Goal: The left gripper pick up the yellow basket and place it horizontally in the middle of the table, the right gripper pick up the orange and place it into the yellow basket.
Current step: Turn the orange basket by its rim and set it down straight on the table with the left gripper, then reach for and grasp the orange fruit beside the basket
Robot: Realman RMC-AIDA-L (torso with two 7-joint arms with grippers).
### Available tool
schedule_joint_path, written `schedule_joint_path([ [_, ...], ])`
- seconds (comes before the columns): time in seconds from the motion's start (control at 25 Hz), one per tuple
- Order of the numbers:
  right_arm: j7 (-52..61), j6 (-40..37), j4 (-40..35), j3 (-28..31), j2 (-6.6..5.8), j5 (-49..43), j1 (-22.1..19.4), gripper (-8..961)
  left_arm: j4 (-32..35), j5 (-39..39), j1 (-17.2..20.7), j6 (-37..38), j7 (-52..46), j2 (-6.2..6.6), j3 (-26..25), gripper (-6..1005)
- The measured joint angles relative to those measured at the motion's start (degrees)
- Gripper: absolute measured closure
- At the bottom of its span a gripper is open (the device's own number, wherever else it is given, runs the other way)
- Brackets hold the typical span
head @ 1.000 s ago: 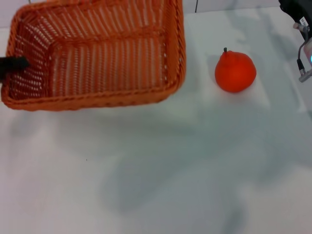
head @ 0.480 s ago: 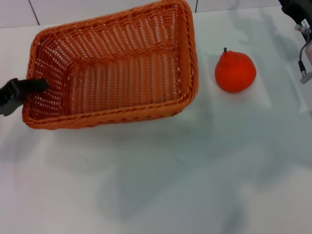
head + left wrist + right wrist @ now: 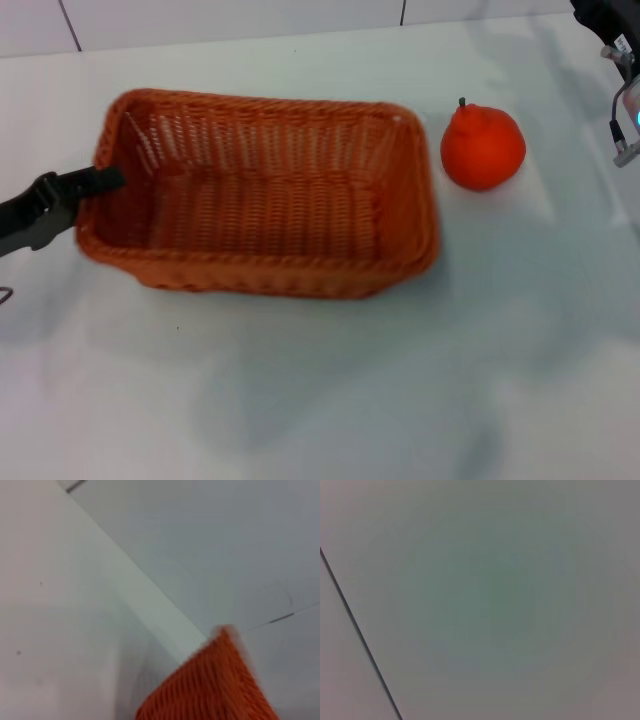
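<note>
The basket, orange-brown woven wicker, lies lengthwise across the middle-left of the white table in the head view. My left gripper, a thin black piece, grips the basket's left rim. A corner of the basket also shows in the left wrist view. The orange sits on the table just right of the basket, apart from it. My right gripper, black and silver with a cyan light, is partly seen at the far right edge, beyond the orange. The right wrist view shows neither basket nor orange.
The white table stretches in front of the basket and the orange. A tiled wall seam runs along the back edge. The right wrist view shows only a pale surface with a dark line.
The basket has moved right and toward me with my left gripper, and has turned from tilted up to level and horizontal. The orange and the right arm have not moved.
</note>
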Motion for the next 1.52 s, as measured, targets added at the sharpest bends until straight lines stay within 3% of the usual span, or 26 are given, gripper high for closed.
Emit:
schedule_joint_path([
  [0.24,0.0,0.2,0.0,-0.1,0.00,0.0,0.2,97,-0.3,-0.1,0.7,1.8,0.0,0.25,0.4,573],
  [0.72,0.2,0.2,-0.2,-0.3,-0.23,-0.2,0.1,96,-0.2,-0.9,4.1,6.1,1.1,2.40,0.0,163],
  [0.88,2.9,0.8,-2.5,-2.2,-0.54,-2.2,-0.1,96,-0.3,-3.0,5.1,5.9,4.4,2.96,-0.8,166],
  [1.0,13.2,3.2,-8.3,-6.6,-1.04,-7.5,-1.7,96,-1.0,-7.5,5.6,6.4,13.4,3.33,-4.8,168],
  [1.08,24.6,4.5,-14.2,-9.9,-1.98,-13.5,-3.4,97,-1.6,-11.1,5.8,6.9,21.6,3.03,-8.1,169],
  [1.12,30.5,4.7,-17.4,-11.7,-2.90,-17.4,-4.2,97,-2.7,-15.2,6.0,7.1,30.9,2.41,-10.3,169],
  [1.16,35.4,4.7,-19.8,-12.9,-3.72,-20.9,-4.7,97,-2.7,-15.2,6.0,7.1,30.9,2.41,-10.3,170],
  [1.36,64.4,-2.0,-32.0,-16.9,-9.68,-48.7,-5.0,97,-6.7,-25.4,6.3,8.6,50.8,0.20,-11.2,173],
  [1.52,80.2,-9.3,-43.1,-14.3,-10.72,-71.6,-3.8,97,-13.0,-31.1,5.6,9.4,61.6,0.20,-11.3,174],
])
